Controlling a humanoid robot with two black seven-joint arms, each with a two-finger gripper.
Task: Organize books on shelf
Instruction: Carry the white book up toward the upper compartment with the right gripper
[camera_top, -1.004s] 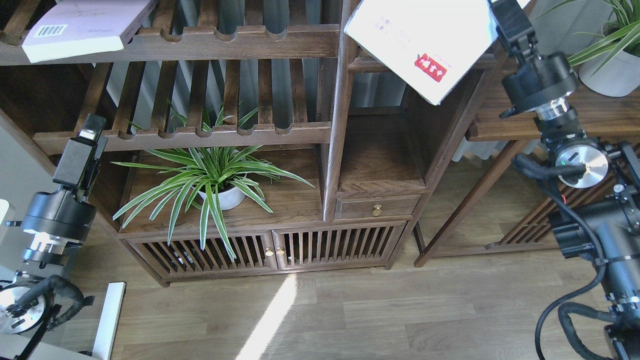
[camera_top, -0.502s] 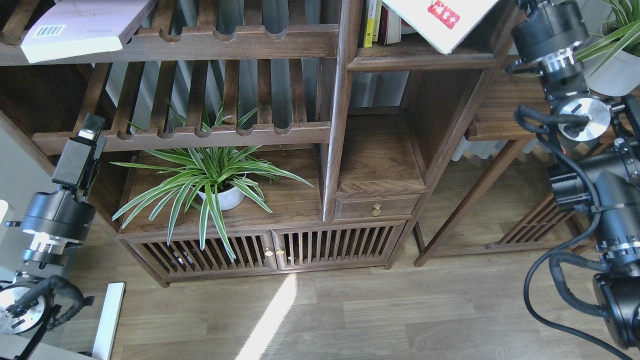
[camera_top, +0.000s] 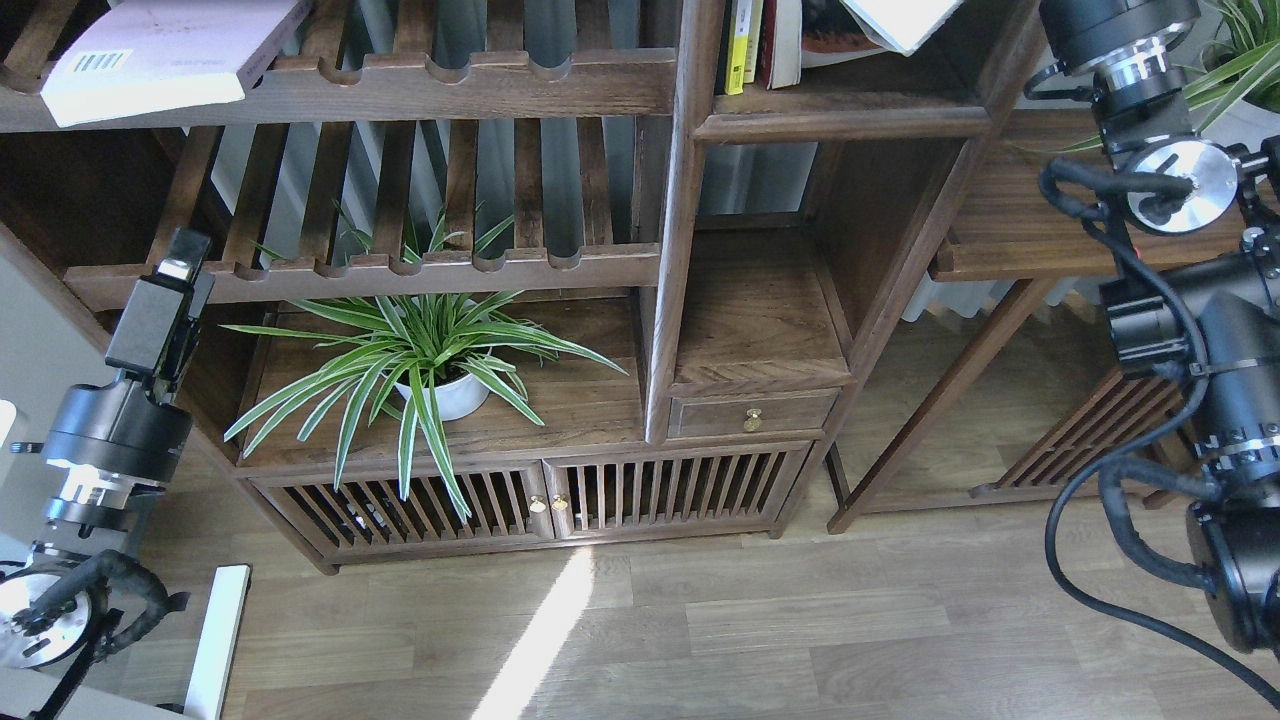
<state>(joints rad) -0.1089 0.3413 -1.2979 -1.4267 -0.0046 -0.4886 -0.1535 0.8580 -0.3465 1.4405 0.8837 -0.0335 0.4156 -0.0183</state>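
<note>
The left pincer (camera_top: 165, 290) hangs low beside the bookcase, holding nothing, its opening unreadable; the right pincer is out of view. Far above the left one, the lilac book (camera_top: 160, 55) lies flat on a slatted rack. The white book (camera_top: 900, 18) tilts over the shelf (camera_top: 840, 122), nearer the right arm.

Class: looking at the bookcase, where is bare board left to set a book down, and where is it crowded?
Free: the cubby above the drawer, and board right of the plant. Crowded: the top shelf, holding upright books.

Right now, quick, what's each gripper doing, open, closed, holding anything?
Left gripper: empty, beside the slatted rack; open or shut cannot be told.
Right gripper: above the top edge, out of view.
</note>
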